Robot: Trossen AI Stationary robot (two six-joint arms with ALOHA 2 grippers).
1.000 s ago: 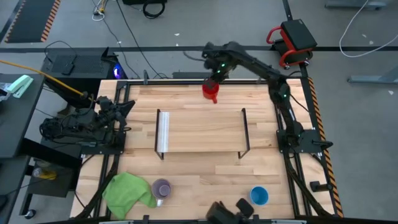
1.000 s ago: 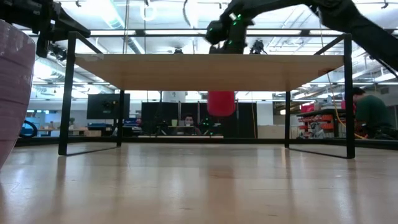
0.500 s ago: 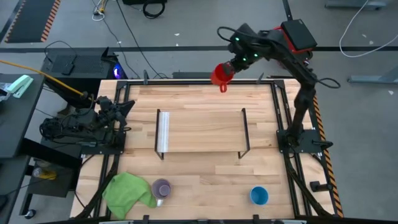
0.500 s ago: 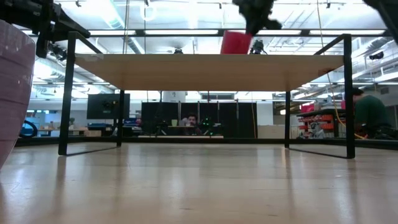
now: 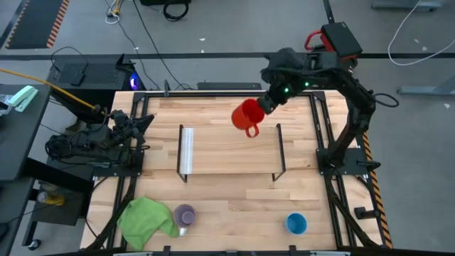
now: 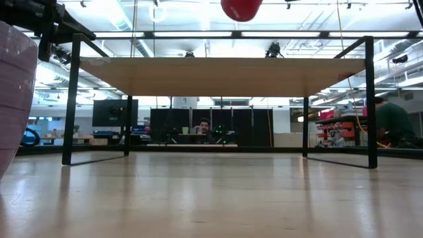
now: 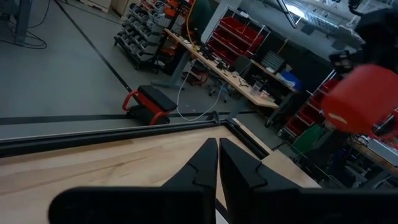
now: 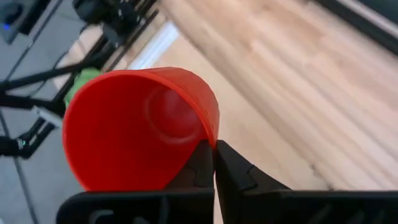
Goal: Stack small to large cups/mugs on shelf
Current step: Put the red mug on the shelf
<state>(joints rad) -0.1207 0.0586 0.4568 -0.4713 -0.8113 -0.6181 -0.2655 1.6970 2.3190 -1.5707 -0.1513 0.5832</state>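
I've swung the red mug [image 5: 247, 116] back in from beyond the table's far edge; it now hangs in the air over the far edge of the shelf [image 5: 231, 150], toward its one o'clock corner, handle pointing down toward the board; my right gripper [image 5: 264, 104] is pinched tight on the mug's rim, one finger inside and one outside, the open mouth tipped sideways in the wrist view [image 8: 140, 127]; from table height the mug [image 6: 241, 8] sits well above the shelf top [image 6: 218, 67], not touching it; the purple mug [image 5: 185, 214] stands at seven o'clock on the table, just beside the green cloth [image 5: 146, 219]; the blue cup [image 5: 296, 223] waits at five o'clock, well apart; my left gripper [image 5: 146, 122] hangs still at ten o'clock just inside the table's left edge, fingers closed together [image 7: 217, 163].
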